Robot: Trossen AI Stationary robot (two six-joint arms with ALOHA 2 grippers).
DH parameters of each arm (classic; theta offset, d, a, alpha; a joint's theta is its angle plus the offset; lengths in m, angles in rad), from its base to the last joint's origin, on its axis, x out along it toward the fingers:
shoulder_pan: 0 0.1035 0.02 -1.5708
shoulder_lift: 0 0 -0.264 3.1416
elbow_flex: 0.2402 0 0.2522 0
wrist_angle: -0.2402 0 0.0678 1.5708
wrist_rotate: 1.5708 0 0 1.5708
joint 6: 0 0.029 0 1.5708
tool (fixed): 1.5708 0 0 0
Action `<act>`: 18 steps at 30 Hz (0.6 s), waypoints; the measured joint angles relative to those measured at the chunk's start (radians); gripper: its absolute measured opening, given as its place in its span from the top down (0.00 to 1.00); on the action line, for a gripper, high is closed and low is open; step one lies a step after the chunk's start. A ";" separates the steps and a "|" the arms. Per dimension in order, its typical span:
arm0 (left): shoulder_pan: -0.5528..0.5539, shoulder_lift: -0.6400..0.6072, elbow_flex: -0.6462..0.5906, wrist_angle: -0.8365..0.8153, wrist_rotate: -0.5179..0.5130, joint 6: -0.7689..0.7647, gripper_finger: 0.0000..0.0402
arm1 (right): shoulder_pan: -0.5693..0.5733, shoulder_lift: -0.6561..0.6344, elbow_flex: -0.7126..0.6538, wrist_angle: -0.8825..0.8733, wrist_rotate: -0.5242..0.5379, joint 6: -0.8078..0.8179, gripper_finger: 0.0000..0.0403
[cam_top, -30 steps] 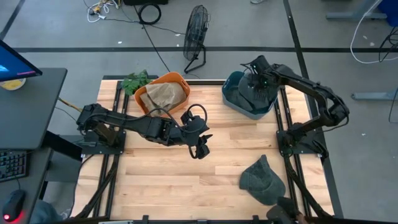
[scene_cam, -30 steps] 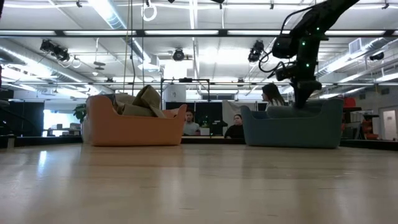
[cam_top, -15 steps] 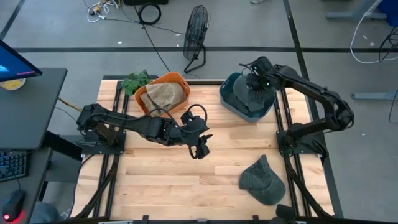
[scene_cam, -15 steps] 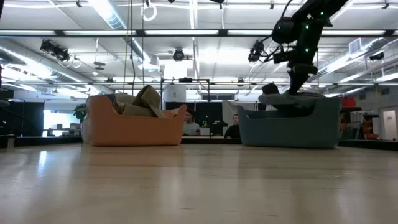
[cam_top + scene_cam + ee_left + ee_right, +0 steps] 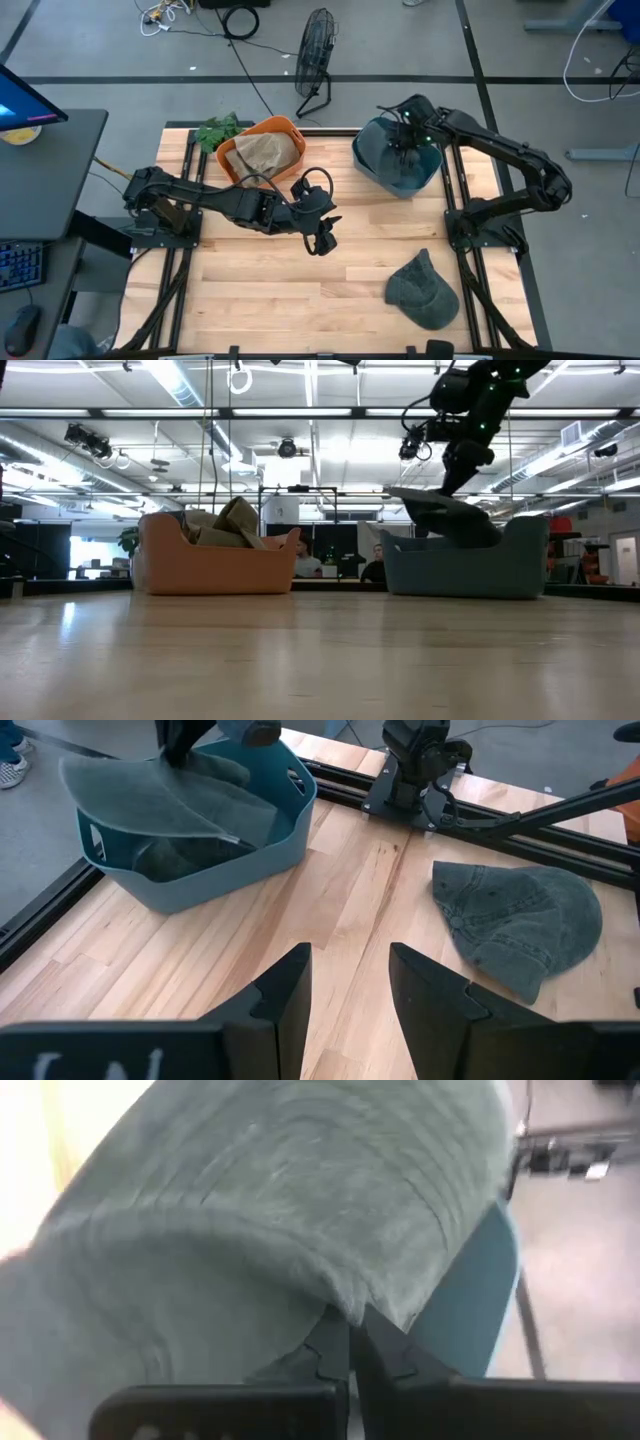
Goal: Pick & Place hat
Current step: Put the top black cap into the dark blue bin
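Note:
A grey-green hat (image 5: 445, 515) rises out of the blue bin (image 5: 372, 172) at the table's far right, with my right gripper (image 5: 350, 1342) shut on it. Its brim (image 5: 150, 795) sticks out above the bin's rim, while its rear end still dips behind the bin wall (image 5: 465, 565). A second grey-green hat (image 5: 422, 290) lies flat on the table near the right front edge. My left gripper (image 5: 322, 240) hovers open over the middle of the table, holding nothing. My right gripper pinches the hat between its two shut fingers, at the curved line where the stitched brim meets the crown (image 5: 335, 1302). The fingers come from above, pointing down into the bin. The hat hangs tilted, brim end (image 5: 402, 493) highest and rear end low inside the bin.
An orange bin (image 5: 290, 128) holding tan cloth (image 5: 265, 152) stands at the far left, with green leaves (image 5: 218, 130) beside it. A floor fan (image 5: 315, 55) stands beyond the far edge. People (image 5: 305, 565) sit in the room behind. Bare wood lies at the near left.
My right gripper has shut on the hat inside the blue bin and gone up, shifting a little toward the table's left. The hat has come up with it: its brim now stands above the bin's rim, and its rear end has stayed in the bin.

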 joint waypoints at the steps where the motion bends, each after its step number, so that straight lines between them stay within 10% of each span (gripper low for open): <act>1: 0.000 0.000 0.000 0.000 0.000 0.000 0.65 | 0.006 0.000 0.000 0.011 0.000 -0.002 1.00; 18: 0.000 0.000 0.000 0.000 0.000 0.002 0.65 | -0.044 0.069 0.000 -0.080 0.147 -0.169 1.00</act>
